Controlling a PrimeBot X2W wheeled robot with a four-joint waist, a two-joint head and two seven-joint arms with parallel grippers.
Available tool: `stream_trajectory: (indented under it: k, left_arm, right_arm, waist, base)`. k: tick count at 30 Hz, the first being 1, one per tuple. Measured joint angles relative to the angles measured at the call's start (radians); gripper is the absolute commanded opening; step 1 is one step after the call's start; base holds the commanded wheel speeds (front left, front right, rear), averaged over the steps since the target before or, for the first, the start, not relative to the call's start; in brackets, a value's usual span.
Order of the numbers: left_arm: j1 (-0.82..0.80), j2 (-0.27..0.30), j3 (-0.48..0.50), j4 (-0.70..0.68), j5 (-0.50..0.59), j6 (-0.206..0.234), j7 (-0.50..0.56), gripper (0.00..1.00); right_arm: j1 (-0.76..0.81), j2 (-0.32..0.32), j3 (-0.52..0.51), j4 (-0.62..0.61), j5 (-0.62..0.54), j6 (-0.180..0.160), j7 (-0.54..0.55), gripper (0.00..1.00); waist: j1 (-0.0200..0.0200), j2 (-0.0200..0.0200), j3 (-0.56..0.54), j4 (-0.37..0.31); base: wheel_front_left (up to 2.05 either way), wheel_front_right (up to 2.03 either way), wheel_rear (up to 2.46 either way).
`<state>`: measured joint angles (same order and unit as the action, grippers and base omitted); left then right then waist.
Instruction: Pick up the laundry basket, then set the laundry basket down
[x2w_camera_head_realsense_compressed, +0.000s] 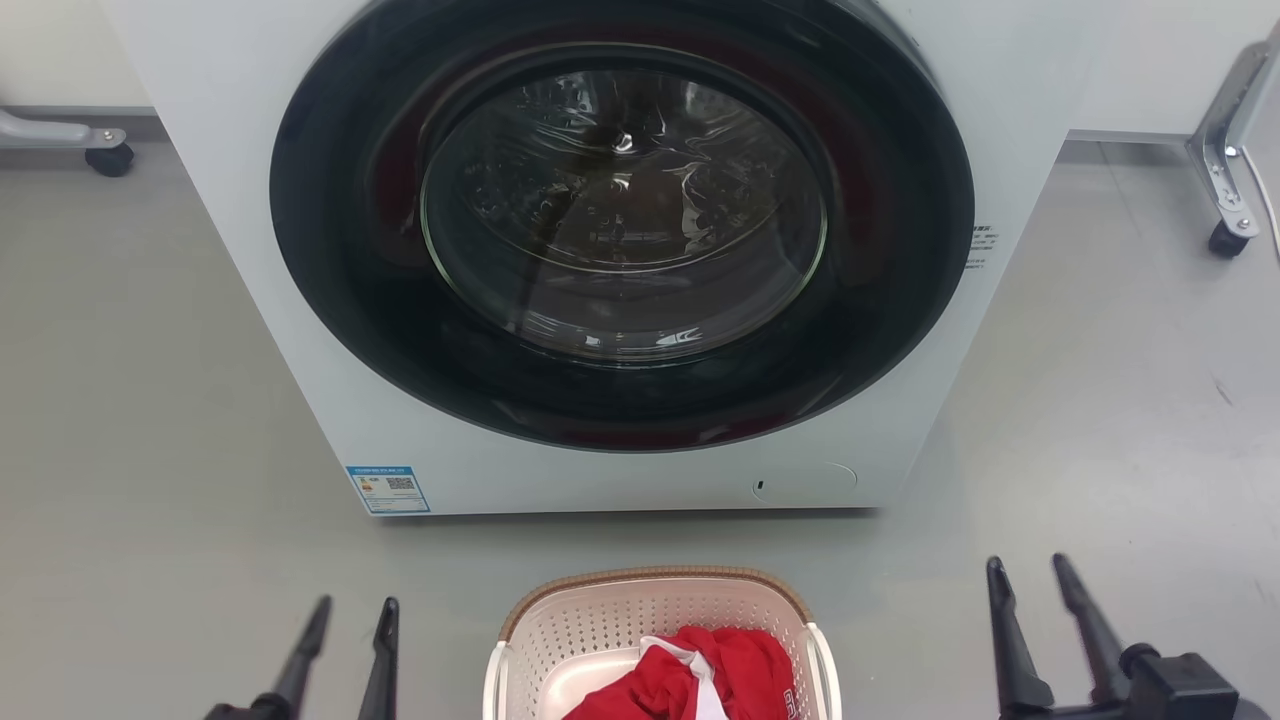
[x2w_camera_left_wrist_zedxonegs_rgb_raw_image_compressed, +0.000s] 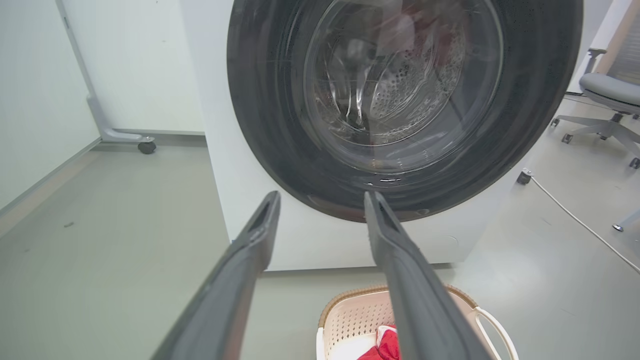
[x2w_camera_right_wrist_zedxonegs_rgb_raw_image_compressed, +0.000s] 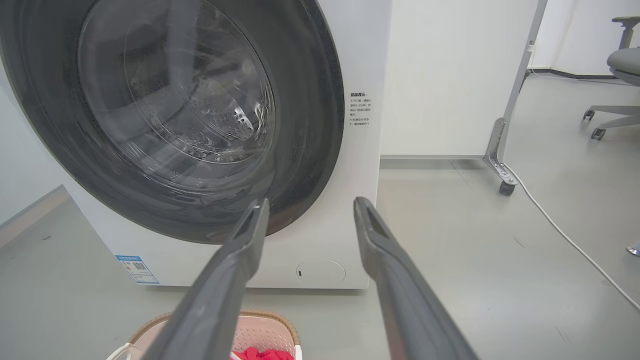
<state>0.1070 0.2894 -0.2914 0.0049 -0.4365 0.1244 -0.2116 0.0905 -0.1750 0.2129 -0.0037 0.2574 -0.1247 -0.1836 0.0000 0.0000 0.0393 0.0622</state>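
The laundry basket (x2w_camera_head_realsense_compressed: 610, 620) sits on the floor at the bottom middle of the head view, cream-white and perforated with a brown rim and white side handles. A red and white garment (x2w_camera_head_realsense_compressed: 715, 675) lies inside it. My left gripper (x2w_camera_head_realsense_compressed: 355, 612) hangs open to the basket's left, well apart from it. My right gripper (x2w_camera_head_realsense_compressed: 1028, 568) is open on the basket's right, also apart. The left wrist view has the basket (x2w_camera_left_wrist_zedxonegs_rgb_raw_image_compressed: 350, 320) low between and behind the open left gripper (x2w_camera_left_wrist_zedxonegs_rgb_raw_image_compressed: 322, 197). In the right wrist view the basket (x2w_camera_right_wrist_zedxonegs_rgb_raw_image_compressed: 265, 332) lies at the lower left, partly behind the open right gripper's left finger.
A white front-loading washing machine (x2w_camera_head_realsense_compressed: 400, 440) with a shut dark round door (x2w_camera_head_realsense_compressed: 620, 220) stands just beyond the basket. Wheeled partition feet (x2w_camera_head_realsense_compressed: 1225, 190) stand at the back right and back left. A cable (x2w_camera_right_wrist_zedxonegs_rgb_raw_image_compressed: 565, 235) runs over the grey floor at right, near an office chair (x2w_camera_left_wrist_zedxonegs_rgb_raw_image_compressed: 610, 100).
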Motion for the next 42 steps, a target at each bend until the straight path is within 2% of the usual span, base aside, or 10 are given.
stream_trajectory:
  k: [7,13,42]
  left_arm:
    - [0.008,-0.027,0.005,0.043,-0.018,-0.011,0.012,0.0]
    - [0.006,-0.042,0.028,0.054,-0.091,-0.022,0.033,0.0]
    - [-0.047,-0.111,0.155,0.136,-0.474,-0.099,0.141,0.0]
  right_arm:
    - [0.012,0.015,-0.004,0.045,0.021,0.008,0.007,0.0]
    - [0.009,0.024,-0.026,0.06,0.092,0.021,0.025,0.0]
    - [-0.05,0.061,-0.142,0.143,0.553,0.099,0.131,0.0]
  waist:
    - [0.0,0.0,0.0,-0.001]
    - [0.0,0.0,-0.003,-0.006]
    - [0.0,0.0,-0.015,-0.026]
  base:
    - [0.0,0.0,0.0]
    - [0.0,0.0,0.0]
    - [0.0,0.0,0.0]
